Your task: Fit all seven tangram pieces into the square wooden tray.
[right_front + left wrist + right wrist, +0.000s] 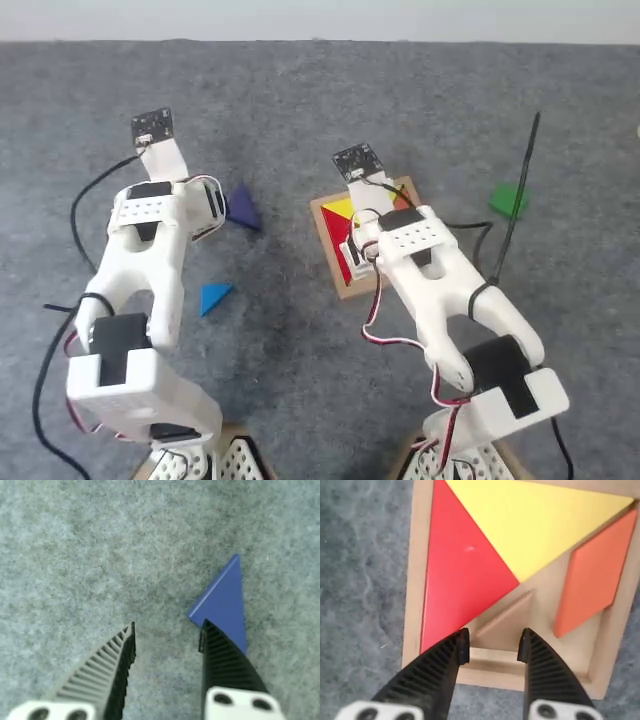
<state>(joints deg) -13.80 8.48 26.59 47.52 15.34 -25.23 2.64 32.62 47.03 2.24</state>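
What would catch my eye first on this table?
The wooden tray, under the open right gripper, already holds a red triangle, a yellow triangle and an orange piece. The open left gripper hangs over the grey mat beside a dark blue triangle. A light blue triangle and a green piece lie loose on the mat.

Pale wooden tray (pixel 416 580), smooth red triangle (pixel 465 580), rough grey felt table cover (pixel 75 555).

left claw (pixel 168 625): jaws parted, pointing down | right claw (pixel 494 631): jaws parted, pointing down | arms: both stretched forward
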